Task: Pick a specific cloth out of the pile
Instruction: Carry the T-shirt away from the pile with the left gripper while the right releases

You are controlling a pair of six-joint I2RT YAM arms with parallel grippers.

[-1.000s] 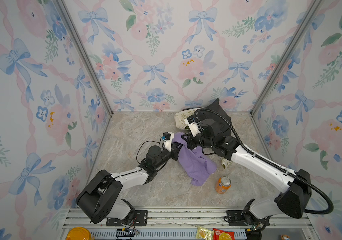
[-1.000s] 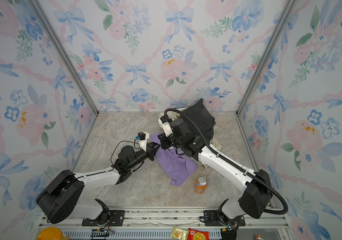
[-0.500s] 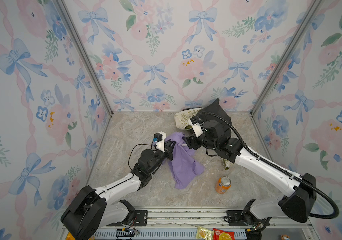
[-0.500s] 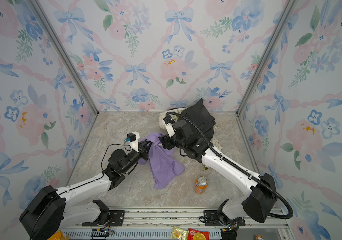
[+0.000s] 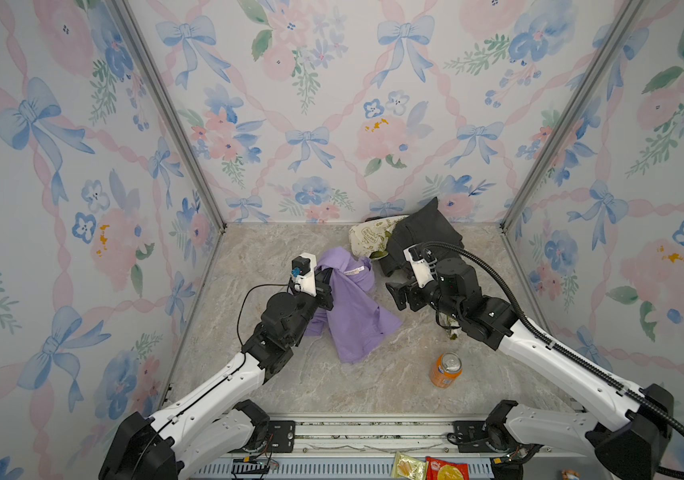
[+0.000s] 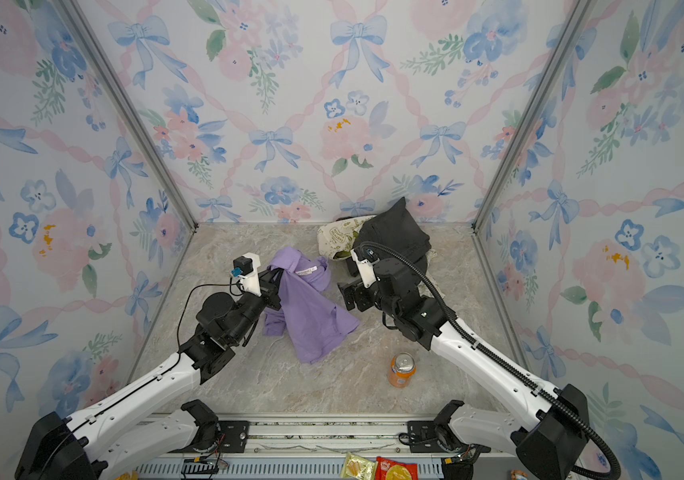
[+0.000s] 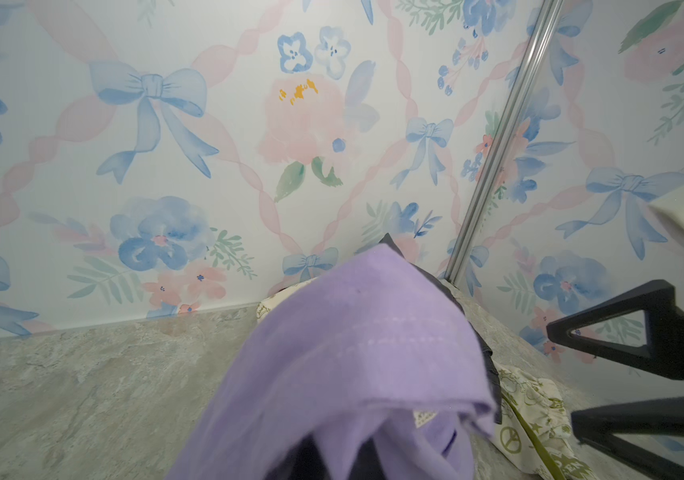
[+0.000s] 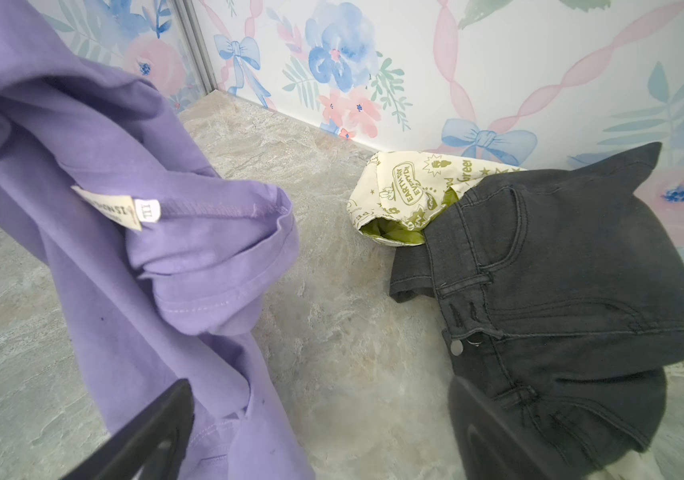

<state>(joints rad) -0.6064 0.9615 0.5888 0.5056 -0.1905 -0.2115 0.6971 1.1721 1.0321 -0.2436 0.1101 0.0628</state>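
The cloth [image 5: 357, 307] [image 6: 311, 307], a lavender T-shirt with a small white tag [image 8: 124, 208], hangs from my left gripper [image 5: 329, 276] [image 6: 276, 276], its lower part trailing on the marble floor. The left gripper is shut on a fold near the collar; in the left wrist view the cloth [image 7: 353, 353] drapes over the jaws and hides them. My right gripper [image 5: 394, 293] [image 8: 319, 432] stands open just right of the cloth, with nothing between its fingers. The pile, now a black denim garment [image 5: 423, 232] [image 8: 560, 291] on cream leaf-printed fabric [image 5: 369, 239] [image 8: 411, 187], lies at the back wall.
An orange soda can [image 5: 445, 370] [image 6: 402, 370] stands upright on the floor in front of the right arm. Snack packets [image 5: 431, 471] lie on the front rail. Flowered walls close the floor in on three sides.
The right gripper has let go of the cloth, opened wide and drawn back to the right. The left gripper has carried the cloth up and to the left, away from the pile.
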